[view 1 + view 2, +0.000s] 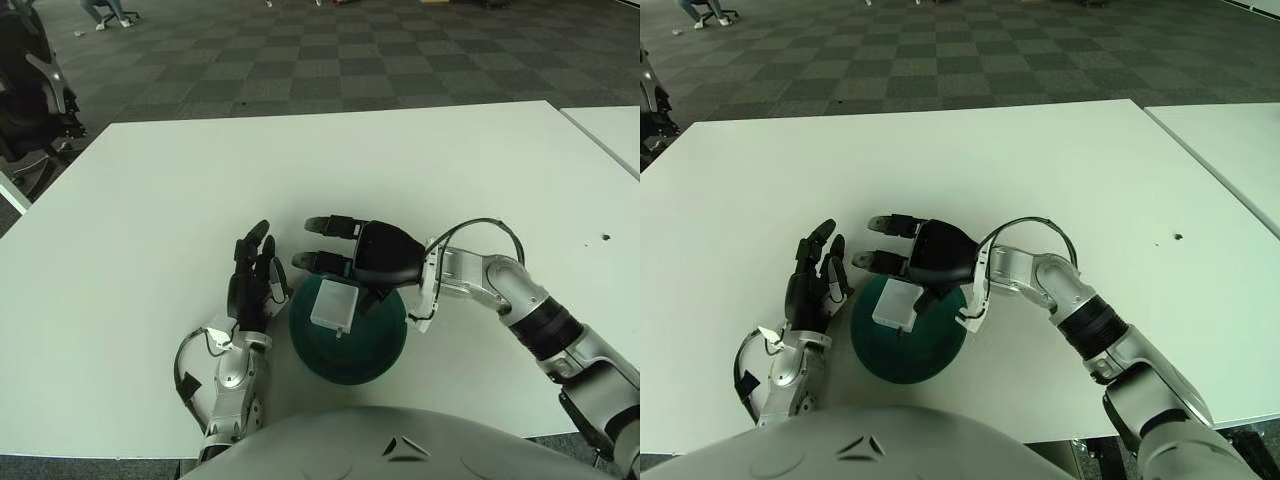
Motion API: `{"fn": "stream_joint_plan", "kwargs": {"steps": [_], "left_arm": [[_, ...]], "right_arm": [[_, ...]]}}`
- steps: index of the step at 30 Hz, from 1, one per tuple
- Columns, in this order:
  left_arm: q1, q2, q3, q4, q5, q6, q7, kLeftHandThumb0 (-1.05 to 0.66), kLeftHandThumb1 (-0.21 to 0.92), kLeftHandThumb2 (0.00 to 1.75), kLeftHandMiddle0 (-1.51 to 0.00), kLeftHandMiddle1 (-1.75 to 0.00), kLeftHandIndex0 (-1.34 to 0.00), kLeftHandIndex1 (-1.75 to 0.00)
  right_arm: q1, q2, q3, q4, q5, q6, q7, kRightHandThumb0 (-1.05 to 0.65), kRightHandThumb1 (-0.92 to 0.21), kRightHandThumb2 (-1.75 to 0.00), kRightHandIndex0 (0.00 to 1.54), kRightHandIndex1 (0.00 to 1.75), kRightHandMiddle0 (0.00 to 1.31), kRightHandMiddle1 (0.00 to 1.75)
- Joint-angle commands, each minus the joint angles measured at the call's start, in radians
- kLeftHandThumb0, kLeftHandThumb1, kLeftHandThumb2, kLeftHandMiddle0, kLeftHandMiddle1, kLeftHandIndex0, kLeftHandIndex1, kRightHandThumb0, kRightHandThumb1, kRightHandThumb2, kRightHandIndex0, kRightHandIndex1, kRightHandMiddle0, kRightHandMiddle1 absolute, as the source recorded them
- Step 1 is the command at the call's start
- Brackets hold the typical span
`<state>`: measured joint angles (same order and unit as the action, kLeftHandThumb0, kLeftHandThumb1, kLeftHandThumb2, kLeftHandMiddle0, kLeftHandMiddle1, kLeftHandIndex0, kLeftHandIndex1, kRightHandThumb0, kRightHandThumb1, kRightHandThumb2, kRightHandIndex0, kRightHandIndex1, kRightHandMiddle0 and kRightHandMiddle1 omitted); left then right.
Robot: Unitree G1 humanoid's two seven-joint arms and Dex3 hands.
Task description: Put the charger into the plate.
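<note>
In the round dark-green plate (350, 352) lies the flat white square charger (333, 304); the right hand (365, 255) above has fingers (325, 224) spread wide, the left hand (252, 280) just beside relaxed.

The plate (349, 345) at lower centre looks smooth, dark green, faintly glossy plastic; the charger (333, 304) in it is matt white plastic; the right hand (352, 254) has a glossy black shell and a brushed silver metal forearm; the left hand (253, 282) at lower left is matt black; the table (300, 170) is smooth, matt white.
</note>
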<state>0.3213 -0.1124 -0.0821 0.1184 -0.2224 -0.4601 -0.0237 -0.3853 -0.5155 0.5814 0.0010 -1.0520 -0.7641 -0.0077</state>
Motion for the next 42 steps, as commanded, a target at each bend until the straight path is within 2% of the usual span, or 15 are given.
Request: {"fn": "stream_joint_plan", "kwargs": {"steps": [1,8,10,12,15,17,19,21,22,23,25,29,34,42], "left_arm": [[0.015,-0.031,0.008,0.06,-0.005,0.025,-0.007,-0.78,0.92,0.93,-0.21,0.0,0.0,-0.58],[0.003,-0.05,0.017,0.081,-0.018,0.003,-0.012,-0.77,0.92,0.92,-0.19,0.0,0.0,-0.5],[0.006,-0.059,0.01,0.067,-0.016,0.003,-0.006,-0.77,0.92,0.9,-0.19,0.0,0.0,-0.51],[0.015,-0.063,0.004,0.047,-0.016,0.014,0.002,-0.78,0.92,0.88,-0.19,0.0,0.0,-0.54],[0.02,-0.063,0.002,0.036,-0.013,0.021,0.008,-0.79,0.92,0.86,-0.2,-0.01,0.0,-0.6],[0.03,-0.06,-0.004,0.019,-0.003,0.028,0.016,-0.79,0.92,0.86,-0.22,-0.01,0.0,-0.64],[0.042,-0.049,-0.008,-0.002,0.024,0.042,0.033,-0.79,0.92,0.86,-0.24,-0.02,0.0,-0.68],[0.049,-0.041,-0.011,-0.015,0.039,0.051,0.042,-0.78,0.92,0.87,-0.25,-0.02,0.0,-0.72],[0.052,-0.038,-0.011,-0.019,0.042,0.054,0.044,-0.78,0.92,0.88,-0.26,-0.02,0.0,-0.73],[0.054,-0.034,-0.01,-0.023,0.046,0.056,0.045,-0.78,0.92,0.88,-0.26,-0.02,0.0,-0.74],[0.057,-0.029,-0.009,-0.028,0.05,0.059,0.045,-0.78,0.92,0.89,-0.27,-0.02,0.0,-0.76],[0.057,-0.015,-0.002,-0.021,0.057,0.054,0.037,-0.78,0.92,0.9,-0.27,-0.02,0.0,-0.78],[0.055,-0.003,0.005,-0.014,0.065,0.048,0.026,-0.78,0.92,0.92,-0.27,-0.01,0.0,-0.77],[0.049,0.001,0.018,-0.009,0.079,0.053,0.021,-0.78,0.92,0.94,-0.29,-0.02,0.0,-0.76]], "right_arm": [[-0.021,0.001,-0.003,0.013,0.06,-0.002,0.051,-1.05,-0.92,-1.03,0.03,0.0,0.0,0.02],[0.006,0.008,-0.041,0.016,0.145,0.018,0.078,-1.05,-0.92,-1.02,0.01,0.0,0.0,0.0],[-0.005,0.026,-0.07,0.077,0.2,0.024,0.054,-1.05,-0.92,-1.02,0.01,0.0,0.0,0.0],[-0.008,0.049,-0.115,0.158,0.299,0.021,0.025,-1.04,-0.92,-1.0,0.02,0.01,0.0,0.0],[0.0,0.064,-0.15,0.206,0.385,0.012,0.019,-1.04,-0.92,-0.98,0.03,0.01,0.0,0.0],[0.034,0.09,-0.191,0.218,0.5,0.042,0.036,-1.03,-0.92,-0.96,0.03,0.01,0.01,0.01],[0.098,0.132,-0.277,0.218,0.782,0.145,0.11,-1.02,-0.92,-0.94,0.05,0.02,0.02,0.01],[0.127,0.168,-0.341,0.268,0.957,0.182,0.144,-1.0,-0.92,-0.92,0.07,0.02,0.04,0.03],[0.13,0.18,-0.36,0.3,0.997,0.178,0.148,-0.99,-0.92,-0.92,0.09,0.03,0.06,0.04],[0.139,0.23,-0.388,0.33,1.042,0.184,0.118,-0.98,-0.92,-0.92,0.09,0.03,0.07,0.04],[0.15,0.29,-0.414,0.352,1.088,0.195,0.083,-0.95,-0.92,-0.9,0.15,0.02,0.03,0.26],[0.224,0.407,-0.485,0.402,1.239,0.156,0.049,-0.89,-0.92,-0.86,0.2,0.01,0.01,0.51],[0.311,0.455,-0.514,0.34,1.332,0.173,0.056,-0.84,-0.92,-0.83,0.2,0.0,0.0,0.65],[0.324,0.497,-0.574,0.314,1.334,0.24,0.026,-0.83,-0.92,-0.78,0.2,0.0,0.01,0.79]]}}
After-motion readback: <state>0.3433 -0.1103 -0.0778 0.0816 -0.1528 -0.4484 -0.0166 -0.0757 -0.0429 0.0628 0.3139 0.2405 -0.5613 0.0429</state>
